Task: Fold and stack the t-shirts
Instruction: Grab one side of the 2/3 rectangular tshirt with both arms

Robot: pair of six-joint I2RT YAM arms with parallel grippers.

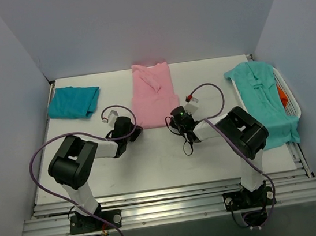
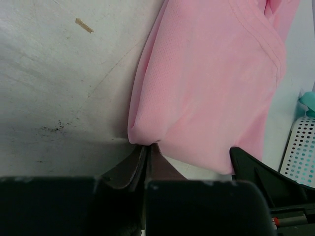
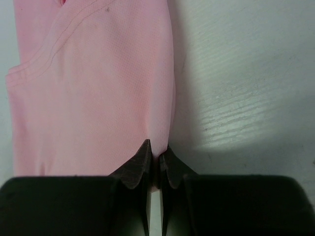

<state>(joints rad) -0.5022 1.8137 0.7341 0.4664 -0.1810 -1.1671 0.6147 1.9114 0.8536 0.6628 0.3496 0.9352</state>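
Note:
The light pink t-shirt [image 1: 154, 95] lies folded into a long strip at the back middle of the table. My left gripper [image 1: 137, 130] is shut on its near left corner [image 2: 142, 135]. My right gripper [image 1: 174, 120] is shut on its near right corner [image 3: 160, 142]. The darker teal t-shirt [image 1: 73, 102] lies folded at the back left. The lighter aqua-green t-shirt [image 1: 265, 101] is draped over the basket at the right.
A white plastic laundry basket [image 1: 288, 92] stands at the right edge, something orange inside; it also shows in the left wrist view [image 2: 301, 155]. Purple cables loop from both arms over the table. Walls close in the back and sides.

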